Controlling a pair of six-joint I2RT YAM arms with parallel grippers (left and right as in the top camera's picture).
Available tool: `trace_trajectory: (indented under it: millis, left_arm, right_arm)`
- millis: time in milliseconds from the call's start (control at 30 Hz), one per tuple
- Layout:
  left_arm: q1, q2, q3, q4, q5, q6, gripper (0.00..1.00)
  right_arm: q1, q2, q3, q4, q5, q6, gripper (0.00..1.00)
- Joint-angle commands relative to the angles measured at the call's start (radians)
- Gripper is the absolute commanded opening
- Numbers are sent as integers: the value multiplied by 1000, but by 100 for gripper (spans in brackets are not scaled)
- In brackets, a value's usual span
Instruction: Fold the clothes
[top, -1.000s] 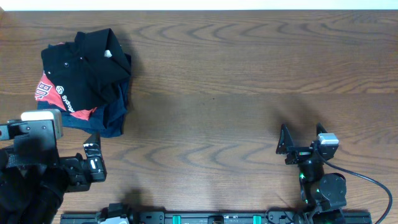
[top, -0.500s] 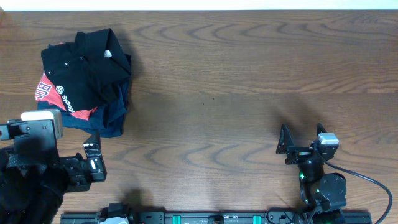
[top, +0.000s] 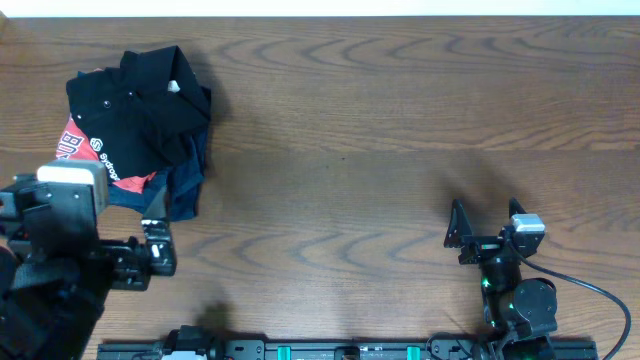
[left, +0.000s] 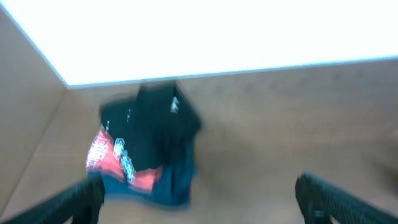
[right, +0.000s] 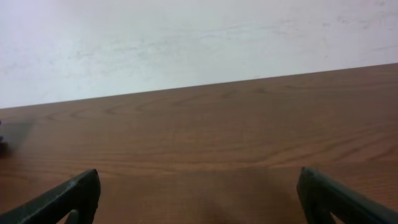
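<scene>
The clothes, a black collared shirt (top: 140, 100), lie crumpled on top of a pile at the table's far left. In the left wrist view the black shirt (left: 155, 124) shows blurred, ahead of and apart from my left gripper (left: 202, 202), which is open and empty. One of its fingers (top: 157, 245) sits just below the pile's near edge. My right gripper (top: 486, 225) rests open and empty near the front right, far from the pile. Only bare wood lies between the fingers of the right gripper (right: 199, 196).
Under the black shirt lie a red shirt with white lettering (top: 78, 145) and a navy blue garment (top: 185, 185). The wooden table (top: 400, 130) stretches to the right of the pile. A white wall runs along its far edge (right: 199, 87).
My left arm has moved forward toward the clothing pile, and its wrist view is motion-blurred. The right arm and the pile have not moved.
</scene>
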Motion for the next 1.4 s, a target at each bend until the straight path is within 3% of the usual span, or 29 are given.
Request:
trace_trajectory:
  millis: [0, 267, 600, 833, 1133, 1367]
  left_arm:
    - [-40, -70, -158, 114, -22, 5, 98]
    - [-19, -378, -736, 557, -23, 6, 98]
    - [-9, -723, -1301, 898, -23, 5, 98]
    - [-9, -824, -1552, 1225, -23, 6, 98]
    - [-9, -887, -1799, 1535, -23, 5, 98]
    - [-9, -887, -1802, 1484, -23, 5, 98]
  right_arm:
    - [-10, -6, -3, -1, 6, -8, 99]
    - [-10, -6, -3, -1, 6, -8, 99]
    - [-10, -6, -3, -1, 6, -8, 99]
    - [-10, -6, -3, -1, 6, -7, 99]
    - [-10, -6, -3, -1, 6, -7, 99]
    - [-10, -6, -3, -1, 6, -8, 99]
